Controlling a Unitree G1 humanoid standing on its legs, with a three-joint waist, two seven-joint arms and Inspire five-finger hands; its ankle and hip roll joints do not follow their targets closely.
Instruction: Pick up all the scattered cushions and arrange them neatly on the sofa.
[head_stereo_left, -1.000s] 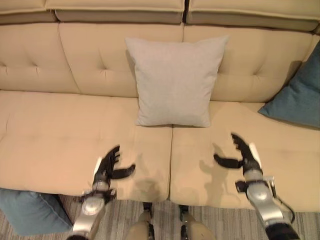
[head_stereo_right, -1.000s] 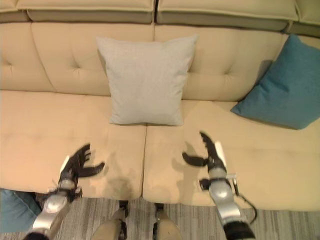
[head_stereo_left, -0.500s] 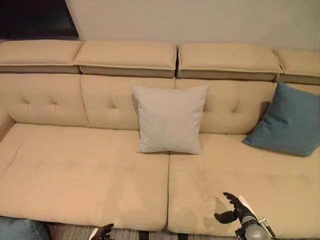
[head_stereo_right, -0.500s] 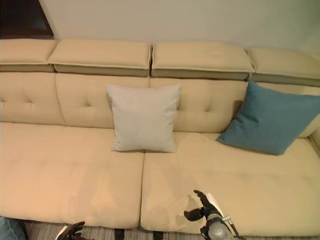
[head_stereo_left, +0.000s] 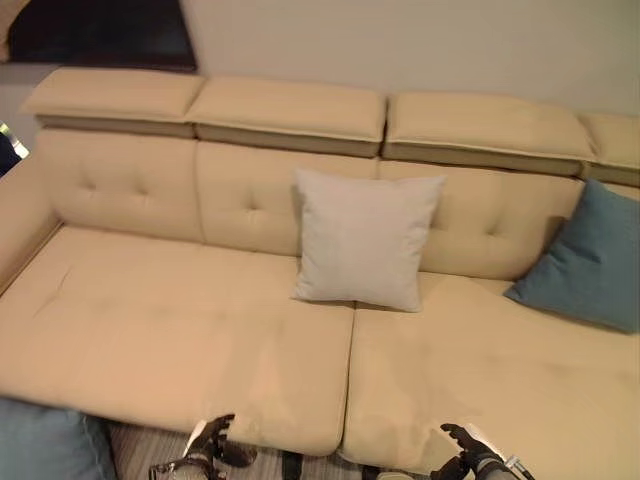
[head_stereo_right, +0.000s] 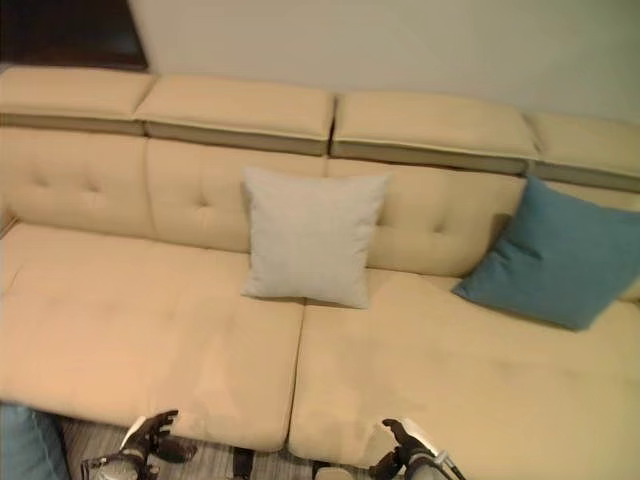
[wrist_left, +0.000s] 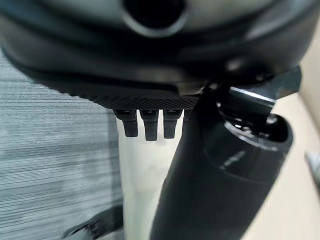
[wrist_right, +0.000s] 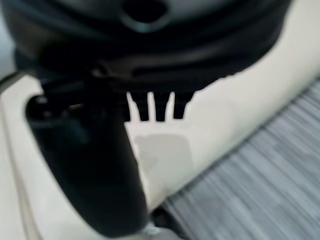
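You see both robot hands, left (head_stereo_left: 208, 447) and right (head_stereo_left: 468, 462), released at the sofa's (head_stereo_left: 180, 330) front edge, grey cushion (head_stereo_left: 364, 240) mid-backrest, teal cushion (head_stereo_right: 555, 254) at right end, another (head_stereo_left: 45, 445) on the floor.

a long beige sofa (head_stereo_left: 180, 330) spans the view. a light grey cushion (head_stereo_left: 364, 238) stands upright against the backrest, over the seam between the two seat pads. a teal cushion (head_stereo_left: 588, 262) leans on the backrest toward the sofa's right end. another blue cushion (head_stereo_left: 45, 445) lies on the striped floor (head_stereo_left: 150, 445) below the seat's front left edge. the left robot hand (head_stereo_left: 207, 448) and right robot hand (head_stereo_left: 468, 462) hover at the front edge, fingers loosely spread, holding nothing
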